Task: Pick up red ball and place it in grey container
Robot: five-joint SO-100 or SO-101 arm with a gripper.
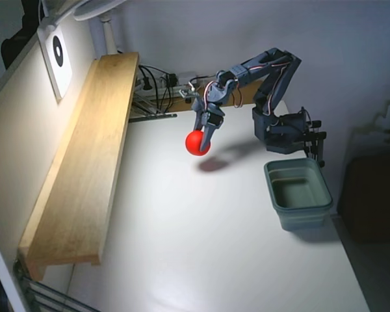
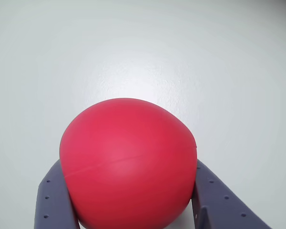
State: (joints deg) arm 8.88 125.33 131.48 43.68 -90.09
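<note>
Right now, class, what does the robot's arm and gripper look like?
The arm is built from slate-blue plastic segments with blocky joints, on a darker base at the table's far edge. Thin white and red wires loop near the wrist. The gripper has two flat blue-grey fingers dotted with small holes.

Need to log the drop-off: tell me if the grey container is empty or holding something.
Empty. In the fixed view the grey container shows only its bare floor; the red ball is held in the pincer above the table.
</note>
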